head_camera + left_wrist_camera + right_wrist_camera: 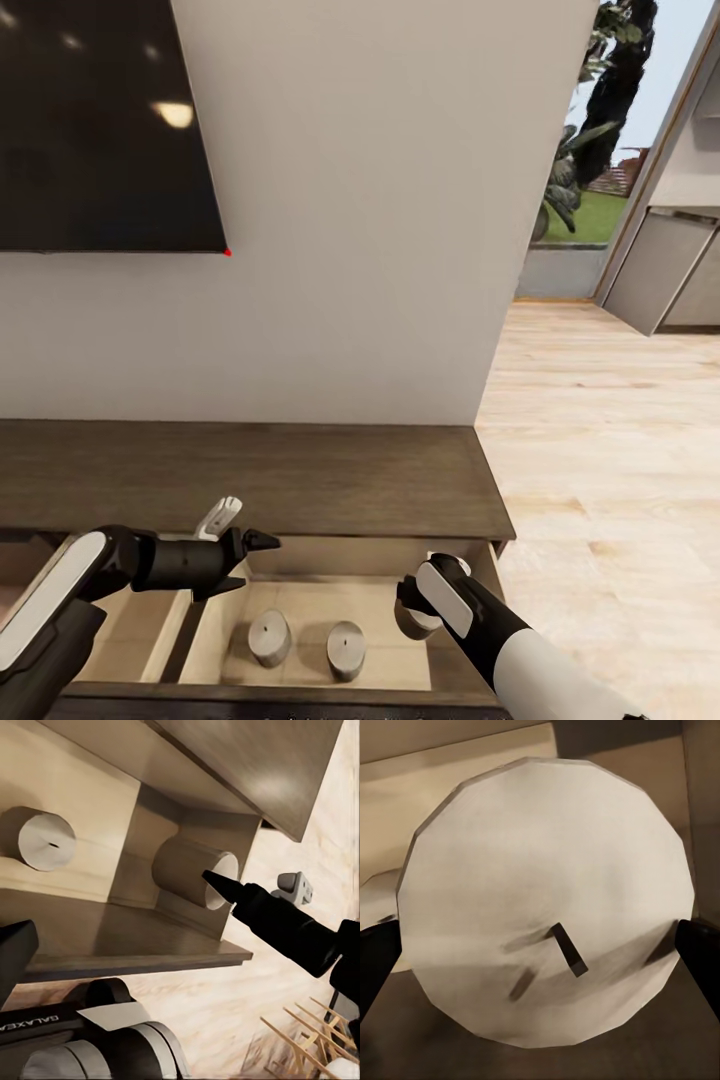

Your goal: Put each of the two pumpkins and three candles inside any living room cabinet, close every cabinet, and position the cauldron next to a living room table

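Candle stowage in hand: third candle (544, 915) going into the open compartment (320, 595) at the right end of the cabinet (300, 480).

Findings, right arm:
- Reaches forward and down from the near right, wrist bent over the compartment's right side.
- Right gripper (418, 612) pinches the candle across its round body, one dark finger at each flank in the wrist view, wick end facing the camera.
- Holds the candle low, just beside the compartment's right wall. Contact with the pale floor: cannot tell.

Findings, left arm:
- Extends level across the near left, just above the compartment's left part.
- Left gripper (245, 540) spread and carrying nothing, tips pointing toward the cabinet's right end.

Findings, contents:
- Two candles (269, 638) (346, 650) already inside, apparently upright, side by side near the compartment's front edge, apart from each other and from the held one.

Assessment: candle step judged nearly complete; cabinet not yet closed.

Next move calls for:
- Lowering until the base rests flat, then spreading the right gripper without tipping the candle.
- Lifting straight clear of the right wall and the overhanging cabinet top.
- Keeping the left arm out of the compartment front's path before pushing shut.

Risk: knocking over the nearer stowed candle on withdrawal.
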### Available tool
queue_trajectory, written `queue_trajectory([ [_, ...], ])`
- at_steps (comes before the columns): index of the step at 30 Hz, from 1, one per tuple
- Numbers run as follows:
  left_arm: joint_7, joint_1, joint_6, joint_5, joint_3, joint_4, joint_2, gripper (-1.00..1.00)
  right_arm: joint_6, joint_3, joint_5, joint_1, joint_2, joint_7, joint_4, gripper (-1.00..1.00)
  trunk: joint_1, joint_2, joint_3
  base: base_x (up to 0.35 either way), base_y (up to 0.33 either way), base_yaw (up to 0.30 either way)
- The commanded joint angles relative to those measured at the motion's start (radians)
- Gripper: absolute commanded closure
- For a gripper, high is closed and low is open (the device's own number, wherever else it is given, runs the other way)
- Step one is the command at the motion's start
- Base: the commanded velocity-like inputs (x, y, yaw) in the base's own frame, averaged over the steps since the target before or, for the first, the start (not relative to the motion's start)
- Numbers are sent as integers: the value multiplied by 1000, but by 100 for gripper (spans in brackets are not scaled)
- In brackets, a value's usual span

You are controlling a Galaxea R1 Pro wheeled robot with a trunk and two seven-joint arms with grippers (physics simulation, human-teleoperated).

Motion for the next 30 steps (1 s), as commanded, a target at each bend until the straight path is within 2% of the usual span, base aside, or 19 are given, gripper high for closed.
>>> queue_trajectory([
  [1, 10, 0, 0, 27, -1, -1, 1, -100, 1, 5, -7, -1, -1, -7, -1, 100, 4, -8, -4, 0, 0, 0],
  [8, 10, 2, 1, 144, -3, -4, 1, -100, 0, 6, -6, -1, 0, -6, -2, 100, 31, -57, -26, 0, 0, 0],
  [15, -4, 4, 8, 300, -1, -10, 3, -100, -1, 6, -6, -1, -1, -6, -3, 100, 57, -106, -48, 0, 0, 0],
  [16, -17, 4, 9, 307, -1, -10, 8, -100, -1, 6, -6, -1, -1, -6, -3, 100, 61, -113, -51, 0, 0, 0],
  [17, -41, 4, 9, 314, -1, -10, 23, -100, -1, 6, -6, -1, -1, -6, -3, 100, 65, -120, -54, 0, 0, 0],
  [21, -92, 5, 8, 319, -2, -9, 59, -100, -2, 7, -6, -1, 0, -6, -3, 100, 80, -148, -67, 0, 0, 0],
  [30, -107, 5, 9, 321, -4, -9, 68, -100, -2, 8, -6, -1, 0, -6, -3, 100, 115, -211, -95, 0, 0, 0],
])
